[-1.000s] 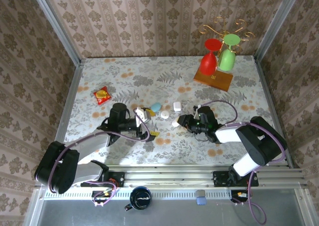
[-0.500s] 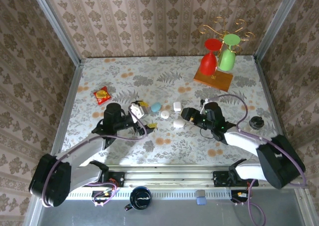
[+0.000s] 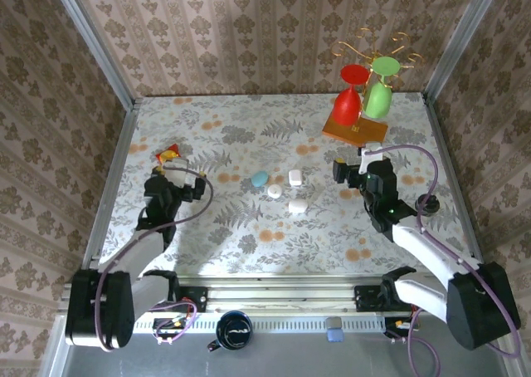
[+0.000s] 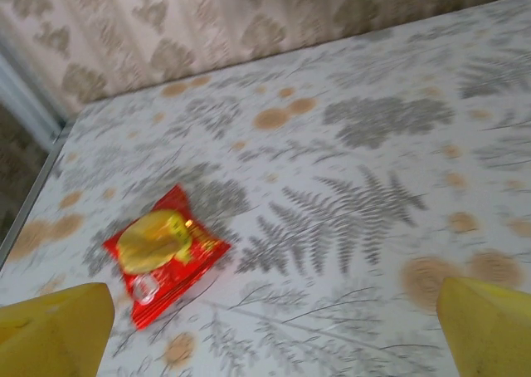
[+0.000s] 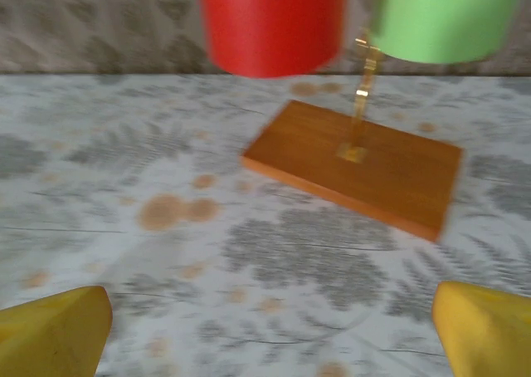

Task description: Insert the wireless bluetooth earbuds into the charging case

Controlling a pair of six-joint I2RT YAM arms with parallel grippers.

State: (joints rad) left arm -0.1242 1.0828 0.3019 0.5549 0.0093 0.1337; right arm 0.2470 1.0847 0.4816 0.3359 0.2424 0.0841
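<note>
The charging case [image 3: 297,205], a small white oval, lies on the floral table [image 3: 249,128] near the middle, with both grippers well away from it. The earbuds are hidden from view. My left gripper [image 3: 174,168] [image 4: 270,340] stands open at the left, its yellow fingertips [image 4: 54,327] wide apart over bare cloth just short of a red snack packet [image 4: 162,248]. At the right, my right gripper [image 3: 353,168] [image 5: 267,340] is open too and holds nothing; its fingertips [image 5: 485,327] point toward the glass stand.
A light-blue case [image 3: 260,178], a squarish white case [image 3: 295,177] and a round white disc case [image 3: 275,191] lie just beyond the oval one. A wooden-based stand [image 5: 365,165] carries a red glass [image 5: 270,20] and a green glass [image 5: 444,16]. The red packet [image 3: 170,154] lies at the left.
Both arms have drawn away from the cases, the left one leftward to the red packet, the right one rightward toward the glass stand. The right gripper has opened wide.
</note>
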